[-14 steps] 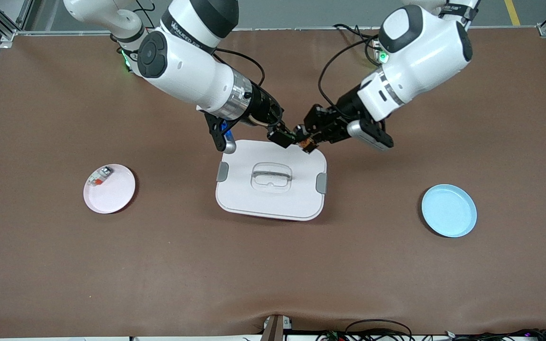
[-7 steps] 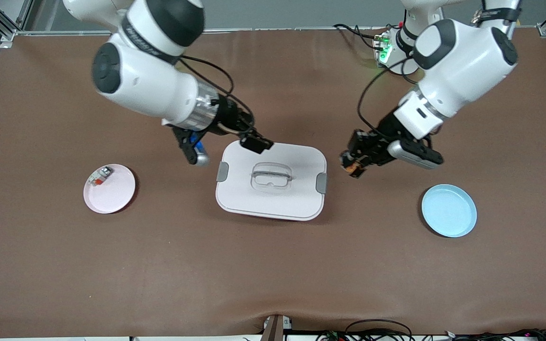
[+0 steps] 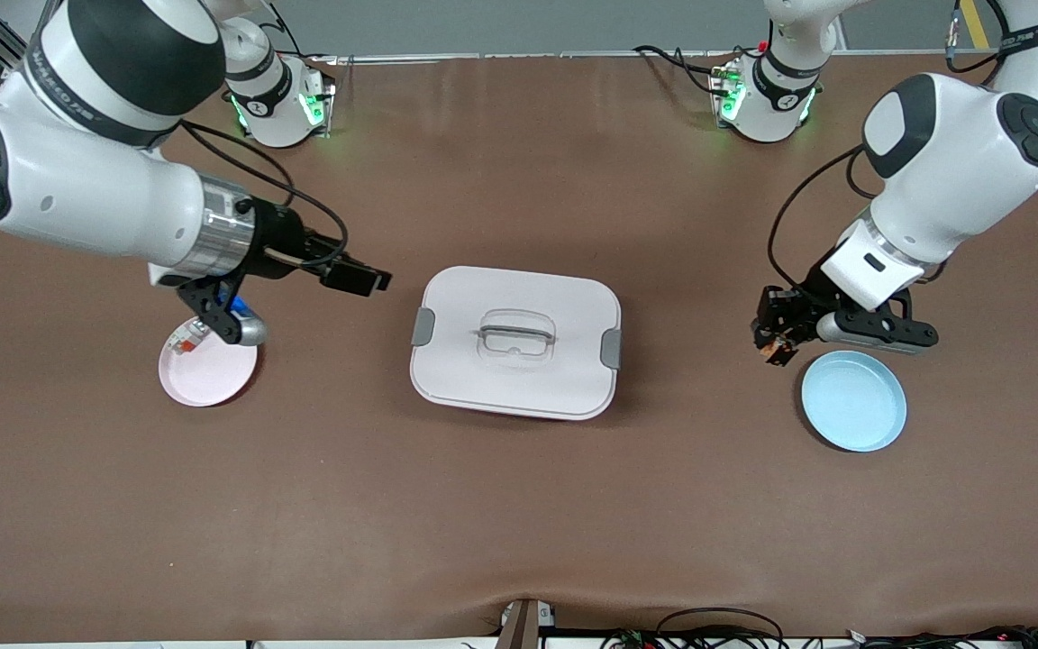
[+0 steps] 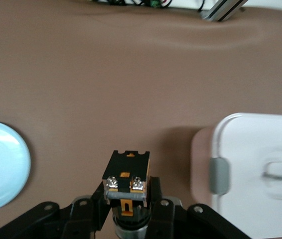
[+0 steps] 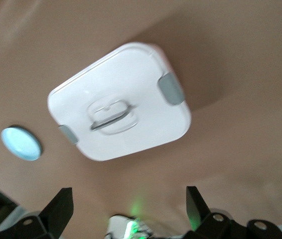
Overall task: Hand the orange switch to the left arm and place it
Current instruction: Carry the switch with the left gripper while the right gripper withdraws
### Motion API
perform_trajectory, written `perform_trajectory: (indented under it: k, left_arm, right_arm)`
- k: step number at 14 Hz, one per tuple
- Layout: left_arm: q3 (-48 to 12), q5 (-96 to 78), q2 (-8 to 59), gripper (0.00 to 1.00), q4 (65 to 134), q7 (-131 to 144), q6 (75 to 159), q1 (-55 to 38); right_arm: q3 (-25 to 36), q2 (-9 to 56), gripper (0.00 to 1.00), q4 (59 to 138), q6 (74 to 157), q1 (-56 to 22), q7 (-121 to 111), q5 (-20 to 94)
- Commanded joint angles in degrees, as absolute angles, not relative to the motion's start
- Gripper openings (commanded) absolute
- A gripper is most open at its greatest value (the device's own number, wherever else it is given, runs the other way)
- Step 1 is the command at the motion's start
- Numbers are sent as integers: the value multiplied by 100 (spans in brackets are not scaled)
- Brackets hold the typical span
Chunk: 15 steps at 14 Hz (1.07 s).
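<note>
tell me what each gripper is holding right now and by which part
The left gripper is shut on the orange switch, clamped at its lower end, over the table beside the blue plate. The right gripper is open and holds nothing, between the pink plate and the box.

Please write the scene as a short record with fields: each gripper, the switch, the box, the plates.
left gripper: shut on the small black orange switch, over the table beside the light blue round plate
right gripper: open, empty, between the pink round plate and the box
box: large white plastic box, lid on, mid-table
pink plate: holds a small white part
</note>
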<state>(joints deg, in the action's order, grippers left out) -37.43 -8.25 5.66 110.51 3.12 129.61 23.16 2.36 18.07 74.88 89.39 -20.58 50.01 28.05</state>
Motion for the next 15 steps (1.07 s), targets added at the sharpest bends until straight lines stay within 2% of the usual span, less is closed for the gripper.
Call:
perform_trajectory:
  k: [1,4,8,12,15]
  left_arm:
    - [-3797,-213,737,0,10733,-34,12500,2486]
    - [-3797,307,940,0,10573,-701,12217,2662]
    - [-3788,535,1011,0,10591,-1790,12156,2953]
    - [-3788,922,1204,0,10591,-2573,12067,3102]
    - [-3788,1063,1467,0,10643,-3434,11997,3286]
  right_arm:
    - [132,1583,100,7760,8938,-2118,4624,2024]
    - [149,1354,100,8049,8938,-2074,3931,1811]
    - [105,959,100,8348,9026,-1970,3114,871]
    - [-8,458,100,8998,9333,-1355,2085,625]
    - [-622,168,100,9298,9413,-442,1671,519]
